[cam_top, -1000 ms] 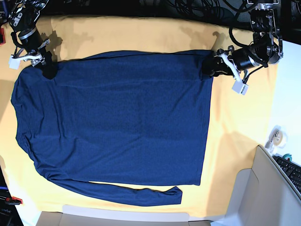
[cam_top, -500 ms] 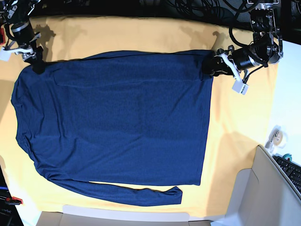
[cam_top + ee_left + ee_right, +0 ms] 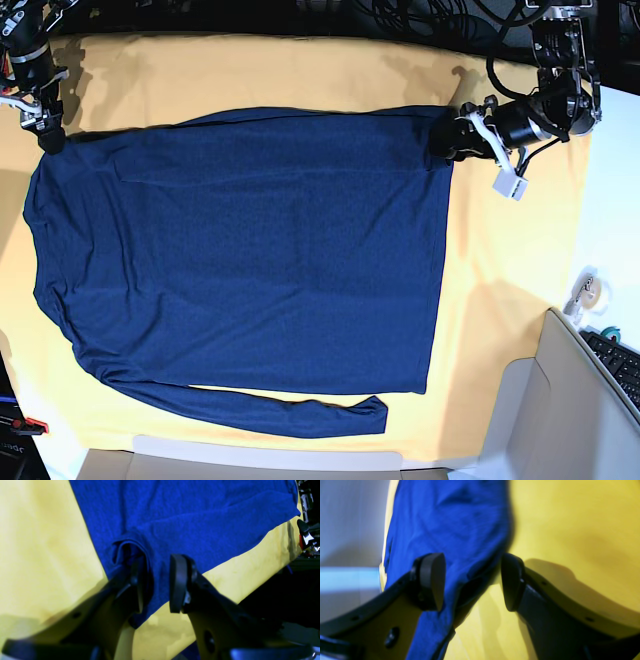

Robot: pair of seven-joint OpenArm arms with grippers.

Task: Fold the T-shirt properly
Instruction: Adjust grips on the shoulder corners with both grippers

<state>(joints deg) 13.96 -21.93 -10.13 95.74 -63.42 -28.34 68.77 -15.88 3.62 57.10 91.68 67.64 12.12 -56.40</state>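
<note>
Jaws of the left gripper (image 3: 156, 582) stand part open at a corner fold of the flat dark navy-blue knit T-shirt (image 3: 240, 260). Right gripper (image 3: 470, 582) jaws stand apart, holding nothing, shirt edge between them over the yellow cloth (image 3: 570, 517).

Overhead light falls evenly on the yellow cloth (image 3: 300, 75) in the base view, with soft arm shadows at its top corners and darkness beyond the far edge. The wrist views are oversaturated, turning the shirt (image 3: 190, 517) electric blue. The right wrist view is blurred throughout, and each tool's fingers (image 3: 432, 582) are dim, soft silhouettes.
</note>
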